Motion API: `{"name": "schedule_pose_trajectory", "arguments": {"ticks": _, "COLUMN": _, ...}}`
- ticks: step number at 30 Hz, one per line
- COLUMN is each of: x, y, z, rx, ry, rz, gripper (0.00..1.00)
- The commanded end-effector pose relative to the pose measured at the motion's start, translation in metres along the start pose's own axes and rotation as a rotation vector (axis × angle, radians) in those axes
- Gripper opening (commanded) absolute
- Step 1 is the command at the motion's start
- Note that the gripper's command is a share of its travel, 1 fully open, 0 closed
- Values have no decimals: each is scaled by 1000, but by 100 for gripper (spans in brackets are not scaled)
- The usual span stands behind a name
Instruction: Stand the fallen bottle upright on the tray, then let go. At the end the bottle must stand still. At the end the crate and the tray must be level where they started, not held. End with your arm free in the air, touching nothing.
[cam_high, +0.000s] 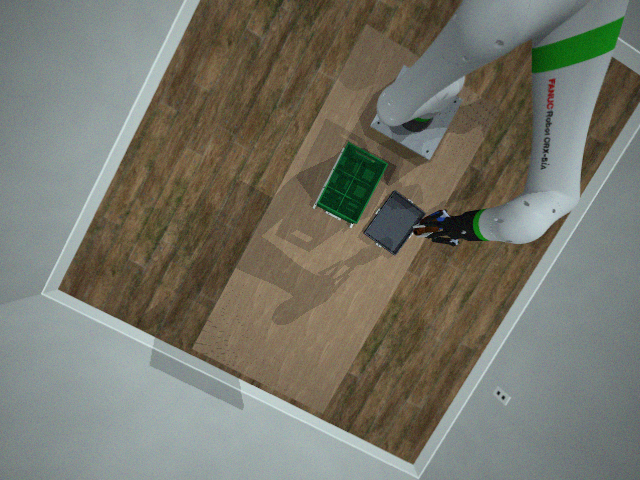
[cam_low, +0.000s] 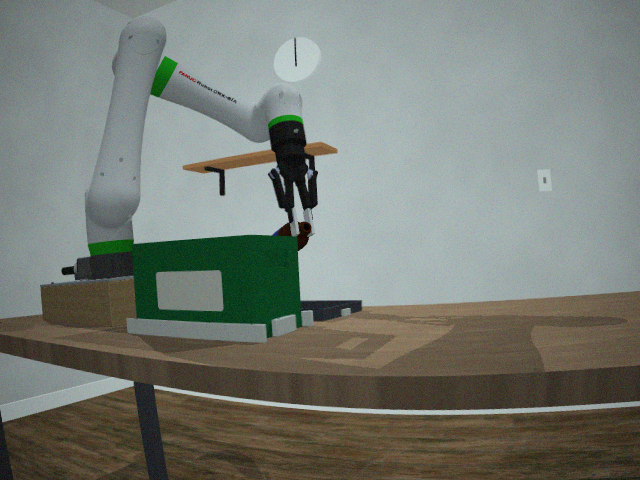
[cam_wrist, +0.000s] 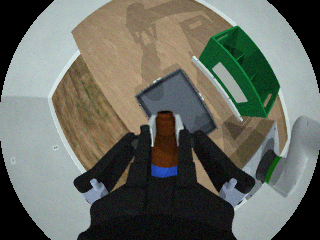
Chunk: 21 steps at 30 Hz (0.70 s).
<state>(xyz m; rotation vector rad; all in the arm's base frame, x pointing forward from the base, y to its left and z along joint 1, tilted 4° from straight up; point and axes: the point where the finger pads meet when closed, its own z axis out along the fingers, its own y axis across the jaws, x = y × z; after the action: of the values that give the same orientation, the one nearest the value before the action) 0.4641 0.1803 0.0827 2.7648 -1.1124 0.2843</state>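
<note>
You've got the bottle pinched, up in the air!

Your gripper (cam_high: 419, 228) (cam_low: 301, 232) (cam_wrist: 165, 121) clamps the brown bottle (cam_high: 428, 229) (cam_low: 302, 241) (cam_wrist: 165, 145), tilted, above table height near the tray (cam_high: 394, 222) (cam_low: 331, 309) (cam_wrist: 177, 100). No bottle stands in that tray; the green crate (cam_high: 351, 183) (cam_low: 217, 281) (cam_wrist: 242, 75) beside it shows divided compartments, a gap between them. From the exterior, the crate hides part of the tray and the bottle's lower end.

Brown btl (cam_wrist: 164, 142) in claw (cam_wrist: 165, 121).
</note>
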Motion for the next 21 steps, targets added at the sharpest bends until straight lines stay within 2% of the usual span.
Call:
{"name": "schedule_pose_trajectory", "arguments": {"ticks": 1, "x": 0, "y": 0, "z": 0, "rx": 0, "ry": 23, "rz": 1, "gripper": 0}}
{"name": "schedule_pose_trajectory", "arguments": {"ticks": 21, "x": -2, "y": -2, "z": -2, "rx": 8, "ry": 98, "rz": -1, "gripper": 0}}
